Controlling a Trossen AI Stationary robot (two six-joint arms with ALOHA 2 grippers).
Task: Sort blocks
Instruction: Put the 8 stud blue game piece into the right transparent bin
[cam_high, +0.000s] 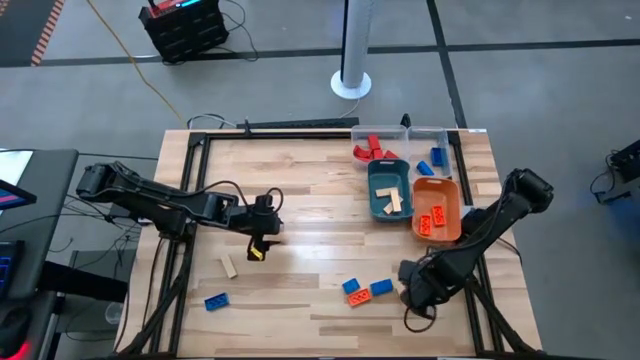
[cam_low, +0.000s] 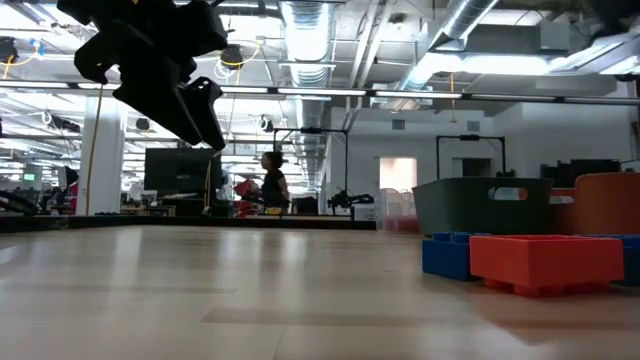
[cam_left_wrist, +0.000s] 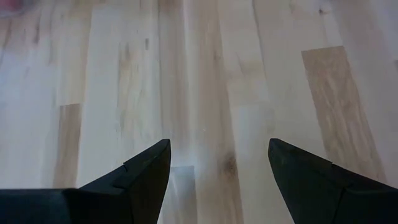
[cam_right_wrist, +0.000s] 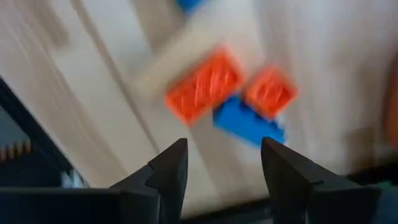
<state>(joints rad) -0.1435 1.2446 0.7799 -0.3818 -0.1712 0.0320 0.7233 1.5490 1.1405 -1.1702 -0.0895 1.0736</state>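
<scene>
My left gripper (cam_high: 262, 246) (cam_left_wrist: 217, 146) is open above bare wood left of the table's middle, and in the low view (cam_low: 195, 105) it hangs clear of the surface. A tan block (cam_high: 229, 265) and a blue block (cam_high: 215, 301) lie flat nearer the near-left corner. My right gripper (cam_high: 409, 286) (cam_right_wrist: 224, 144) is open, just right of a small cluster near the near edge: two blue blocks (cam_high: 351, 285) (cam_high: 381, 288) and an orange one (cam_high: 359, 298). In the right wrist view, orange blocks (cam_right_wrist: 204, 84) and a blue block (cam_right_wrist: 249, 121) lie just ahead of the fingers, untouched.
A teal tray (cam_high: 376, 190) holds tan blocks and an orange tray (cam_high: 452, 196) holds orange ones, right of centre. Clear trays (cam_high: 404, 131) at the far edge hold red blocks (cam_high: 368, 150) and blue blocks (cam_high: 431, 162). Bare wood spans the table's middle. A person stands far off in the room (cam_low: 272, 180).
</scene>
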